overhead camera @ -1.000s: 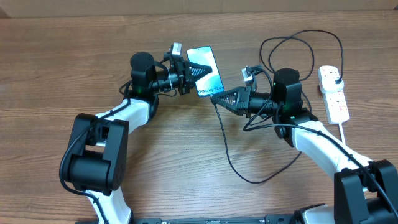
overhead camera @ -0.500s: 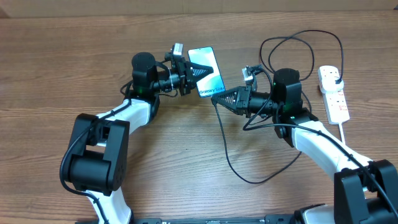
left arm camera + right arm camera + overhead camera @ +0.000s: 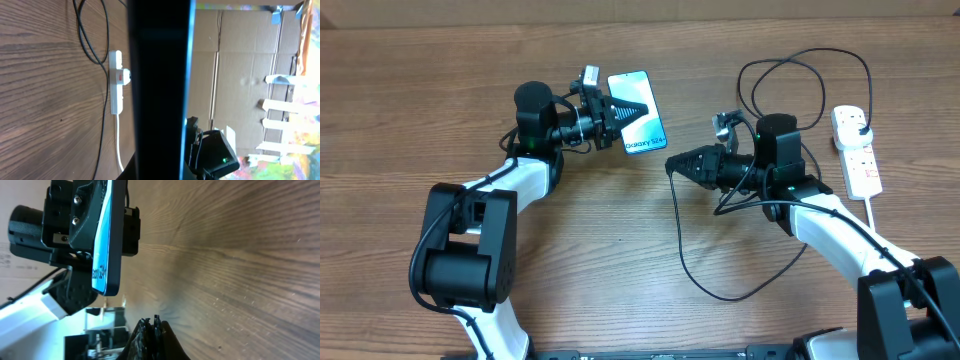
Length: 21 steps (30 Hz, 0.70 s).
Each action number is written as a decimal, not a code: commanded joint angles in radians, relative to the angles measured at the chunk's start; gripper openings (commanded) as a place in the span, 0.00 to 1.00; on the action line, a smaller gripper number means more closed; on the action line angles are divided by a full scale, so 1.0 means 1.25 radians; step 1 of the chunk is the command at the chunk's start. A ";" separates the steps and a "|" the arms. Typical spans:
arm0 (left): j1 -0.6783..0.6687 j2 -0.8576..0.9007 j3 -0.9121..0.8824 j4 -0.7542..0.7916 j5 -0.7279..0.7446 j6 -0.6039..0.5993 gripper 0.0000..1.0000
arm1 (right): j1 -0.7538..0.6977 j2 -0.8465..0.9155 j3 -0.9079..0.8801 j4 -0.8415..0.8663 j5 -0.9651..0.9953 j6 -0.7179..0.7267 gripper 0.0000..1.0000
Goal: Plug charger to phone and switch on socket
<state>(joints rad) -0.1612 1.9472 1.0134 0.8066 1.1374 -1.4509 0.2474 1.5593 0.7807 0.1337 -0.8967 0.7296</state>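
Observation:
My left gripper (image 3: 632, 111) is shut on the phone (image 3: 646, 134) and holds it off the table, blue screen up. In the left wrist view the phone (image 3: 160, 85) shows edge-on as a dark bar. In the right wrist view the phone (image 3: 107, 235) hangs ahead, clear of my fingertips. My right gripper (image 3: 672, 163) (image 3: 150, 326) is shut on the connector tip of the charger (image 3: 682, 240), a short gap right of the phone's lower end. The black cable loops over the table to a white plug (image 3: 860, 122) seated in the socket (image 3: 855, 152), which also shows in the left wrist view (image 3: 116, 82).
The socket's thick white cord (image 3: 876, 215) runs toward the front right beside my right arm. The black cable forms a loop (image 3: 800, 62) at the back right and another near the front middle. Cardboard boxes (image 3: 240, 65) stand beyond the table.
My left gripper has carried the phone left and back, away from the right gripper. The gap between the phone and the connector tip has widened. The right arm has drawn back slightly.

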 commanded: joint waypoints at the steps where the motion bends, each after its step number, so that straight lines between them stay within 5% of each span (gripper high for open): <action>1: 0.000 -0.005 0.005 0.007 0.024 0.049 0.04 | -0.006 0.002 0.008 -0.005 0.025 -0.074 0.04; 11: 0.005 -0.005 0.005 0.007 0.006 0.057 0.04 | 0.005 0.002 0.008 -0.258 0.234 -0.260 0.04; 18: 0.005 -0.005 0.005 0.007 0.005 0.063 0.04 | 0.037 0.002 0.008 -0.310 0.298 -0.319 0.44; 21: 0.006 -0.005 0.005 0.007 0.005 0.063 0.04 | 0.041 0.002 0.009 -0.310 0.298 -0.318 0.51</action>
<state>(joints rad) -0.1616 1.9472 1.0134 0.8066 1.1412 -1.4036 0.2909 1.5608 0.7815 -0.2558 -0.5594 0.3676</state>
